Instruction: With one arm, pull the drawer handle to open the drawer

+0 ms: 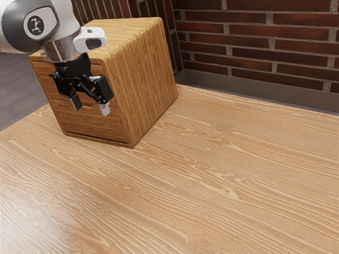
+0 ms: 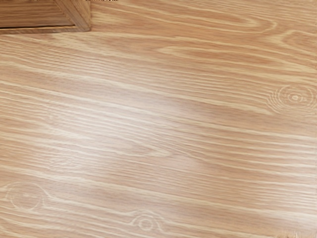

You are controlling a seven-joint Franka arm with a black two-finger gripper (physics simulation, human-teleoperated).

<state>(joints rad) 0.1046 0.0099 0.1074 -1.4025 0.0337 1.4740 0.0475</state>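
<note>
Jaws hang spread open, gripping nothing, just before the light-brown wooden box cabinet [image 1: 143, 69] on the wood-grain worktop [image 1: 222, 174].

cabinet [image 1: 137, 69]: wood-grain box, upright, far left end of bench [image 1: 222, 174] | drawer [image 1: 87, 123]: lower front panel, flush with cabinet, shut

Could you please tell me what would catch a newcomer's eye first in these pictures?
The wooden cabinet stands at the exterior view's upper left on the grained table. The black pincer hangs before its front face, open and empty. A red brick wall runs behind.
</note>
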